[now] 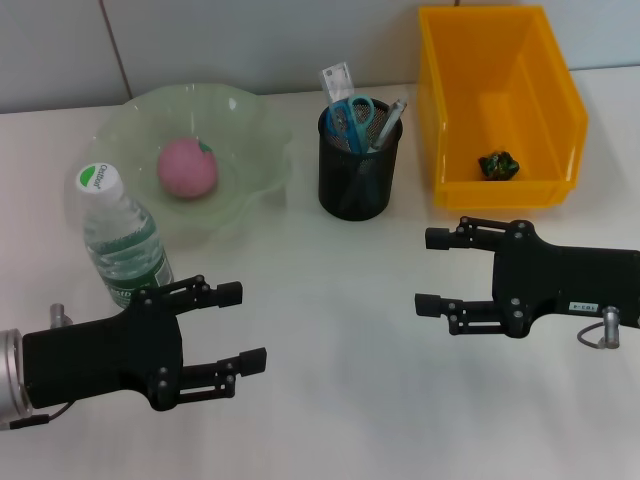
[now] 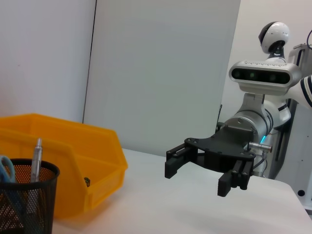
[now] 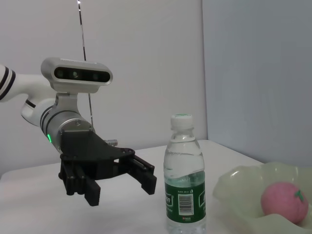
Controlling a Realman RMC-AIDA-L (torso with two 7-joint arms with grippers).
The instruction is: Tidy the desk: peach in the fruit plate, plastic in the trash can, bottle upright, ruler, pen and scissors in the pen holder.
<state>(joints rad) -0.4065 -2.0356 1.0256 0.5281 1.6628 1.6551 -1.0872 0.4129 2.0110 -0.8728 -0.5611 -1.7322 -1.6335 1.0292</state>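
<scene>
Bottle [image 1: 122, 238] stands upright, green-labelled; left pincer [image 1: 236, 328] and right pincer [image 1: 432, 272] both spread apart.

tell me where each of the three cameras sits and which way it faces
Head view: on the robot's head, looking forward and down at the table; both the left gripper and right gripper show, open.
Left wrist view: on the left arm, facing across the table to the right gripper, with the pen holder and yellow bin.
Right wrist view: on the right arm, facing the left gripper, bottle and peach.
Shared: the head view also shows the bottle and peach.
</scene>
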